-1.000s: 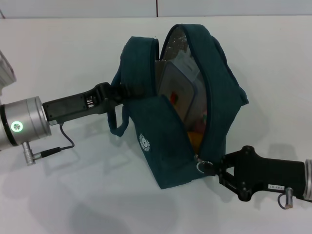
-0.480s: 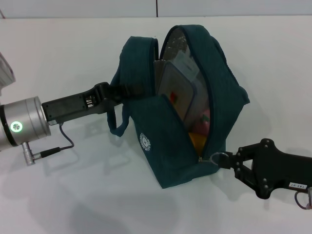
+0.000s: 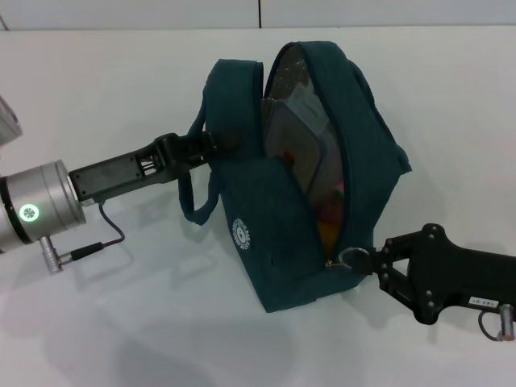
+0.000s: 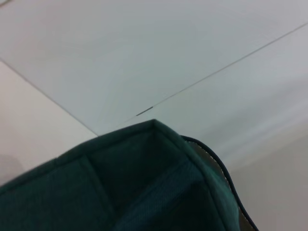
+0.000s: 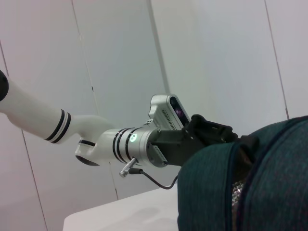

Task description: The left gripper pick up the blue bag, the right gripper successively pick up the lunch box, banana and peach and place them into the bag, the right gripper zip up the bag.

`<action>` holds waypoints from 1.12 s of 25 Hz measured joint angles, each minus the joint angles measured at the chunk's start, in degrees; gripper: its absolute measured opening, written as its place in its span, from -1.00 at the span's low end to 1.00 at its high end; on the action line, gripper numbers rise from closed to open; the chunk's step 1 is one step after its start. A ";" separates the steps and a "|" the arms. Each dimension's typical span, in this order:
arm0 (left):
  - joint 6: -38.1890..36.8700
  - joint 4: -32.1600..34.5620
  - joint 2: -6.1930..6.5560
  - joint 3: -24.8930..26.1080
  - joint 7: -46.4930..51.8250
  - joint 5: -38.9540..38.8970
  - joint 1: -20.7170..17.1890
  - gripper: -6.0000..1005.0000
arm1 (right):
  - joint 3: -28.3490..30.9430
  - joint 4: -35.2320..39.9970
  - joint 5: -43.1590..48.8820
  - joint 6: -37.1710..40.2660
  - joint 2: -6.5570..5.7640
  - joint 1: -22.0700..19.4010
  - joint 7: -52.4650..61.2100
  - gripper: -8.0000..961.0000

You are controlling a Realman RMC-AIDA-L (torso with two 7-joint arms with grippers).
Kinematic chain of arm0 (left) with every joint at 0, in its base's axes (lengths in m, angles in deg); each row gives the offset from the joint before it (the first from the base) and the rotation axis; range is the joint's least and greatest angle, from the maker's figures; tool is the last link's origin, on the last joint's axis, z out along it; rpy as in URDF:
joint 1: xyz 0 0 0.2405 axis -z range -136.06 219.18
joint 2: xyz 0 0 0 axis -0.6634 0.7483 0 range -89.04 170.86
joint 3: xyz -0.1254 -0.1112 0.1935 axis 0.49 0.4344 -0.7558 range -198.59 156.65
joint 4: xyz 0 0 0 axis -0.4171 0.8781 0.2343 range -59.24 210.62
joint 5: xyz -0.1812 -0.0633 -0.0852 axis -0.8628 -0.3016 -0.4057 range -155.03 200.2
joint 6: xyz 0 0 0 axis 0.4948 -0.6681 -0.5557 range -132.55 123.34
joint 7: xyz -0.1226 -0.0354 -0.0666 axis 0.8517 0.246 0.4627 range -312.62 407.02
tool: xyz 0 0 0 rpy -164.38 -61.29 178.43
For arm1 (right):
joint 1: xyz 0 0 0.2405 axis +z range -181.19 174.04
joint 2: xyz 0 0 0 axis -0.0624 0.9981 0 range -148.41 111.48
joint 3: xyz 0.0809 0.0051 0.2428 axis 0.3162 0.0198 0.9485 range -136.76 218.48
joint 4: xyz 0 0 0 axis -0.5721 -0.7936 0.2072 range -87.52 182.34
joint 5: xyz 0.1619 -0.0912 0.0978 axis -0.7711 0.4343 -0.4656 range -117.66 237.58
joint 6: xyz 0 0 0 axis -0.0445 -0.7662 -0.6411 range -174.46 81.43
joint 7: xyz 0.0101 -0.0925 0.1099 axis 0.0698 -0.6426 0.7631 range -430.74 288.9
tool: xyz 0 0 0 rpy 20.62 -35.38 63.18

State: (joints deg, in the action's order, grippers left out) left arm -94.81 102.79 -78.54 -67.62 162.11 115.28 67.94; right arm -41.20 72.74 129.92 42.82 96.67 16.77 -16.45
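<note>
Standing at centre frame on the white table (image 3: 97,322), the blue bag (image 3: 266,250), mouth gaping toward the right. Clamping together on the bag's upper-left edge from the left, the left gripper (image 3: 211,145). Pinching the zip ring (image 3: 351,256) at lower right, the right gripper (image 3: 372,264). Showing inside the opening: the lunch box (image 3: 294,149), the peach (image 3: 337,193), something yellow-orange below

the blue bag (image 3: 274,242) is showing dark teal fabric, a small round white logo (image 3: 239,232) and silver foil lining. pink and orange-yellow are peeking from inside it. both tools are looking black against the white surface (image 3: 121,81).
</note>
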 joint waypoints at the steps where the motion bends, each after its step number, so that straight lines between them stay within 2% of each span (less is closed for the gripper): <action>1: 0.09 -0.05 0.03 0.00 -1.01 -0.10 0.05 -0.80 | 0.07 0.00 0.00 0.00 0.00 0.14 -0.02 -0.97; 3: 0.08 0.07 0.04 0.00 -2.91 -0.11 0.12 -0.80 | 0.09 0.00 0.00 0.00 0.00 0.46 -0.08 -0.97; 6: -0.09 0.14 0.06 -0.02 -5.66 -1.38 0.12 -0.54 | 0.09 0.01 -0.04 0.04 -0.01 1.10 -0.13 -0.97; 12: -0.63 0.06 0.09 -0.01 -13.50 -11.94 -2.73 -0.04 | 0.79 1.43 -0.83 0.32 0.05 2.54 -0.17 -0.97; 16: -0.35 0.10 0.27 0.49 -16.38 -13.87 -3.08 0.29 | 1.00 2.13 -4.99 -0.03 0.14 3.24 -0.14 -0.97; 19: -0.30 -0.32 0.26 2.85 -18.85 -14.22 -3.12 0.54 | 1.52 2.15 -7.31 -0.43 0.18 5.15 0.00 -0.97; 24: -0.23 -0.65 0.22 5.05 -19.91 -13.98 -3.18 0.78 | 3.08 1.50 -7.94 -1.18 0.45 8.51 0.42 -0.97; 28: -0.23 -0.57 0.37 5.26 -20.92 -14.15 -3.68 0.78 | 3.08 2.40 -8.26 -2.65 0.44 9.68 0.47 -0.97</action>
State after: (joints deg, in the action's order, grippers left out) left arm -95.04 102.22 -78.17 -62.36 141.19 101.13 64.26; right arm -38.13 75.13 121.66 40.17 97.11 26.45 -15.97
